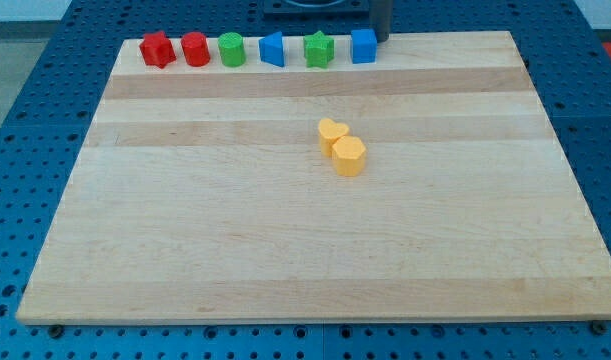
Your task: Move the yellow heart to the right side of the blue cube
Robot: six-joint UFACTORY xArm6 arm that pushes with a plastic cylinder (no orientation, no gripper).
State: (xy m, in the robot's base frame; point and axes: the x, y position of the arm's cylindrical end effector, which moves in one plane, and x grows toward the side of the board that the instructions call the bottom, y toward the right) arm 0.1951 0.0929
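Observation:
The yellow heart point(332, 133) lies near the middle of the wooden board, touching a second yellow block, roughly a hexagon point(350, 157), on its lower right. The blue cube point(363, 46) stands at the right end of a row of blocks along the board's top edge. My tip point(383, 39) is at the top edge, just right of and behind the blue cube, far above the yellow heart. The rod is cut off by the view's top.
The top row, from the left, holds a red star point(157, 49), a red cylinder point(195, 49), a green cylinder point(231, 49), a blue wedge point(272, 49) and a green star-like block point(318, 49). The board point(285, 250) lies on a blue perforated table.

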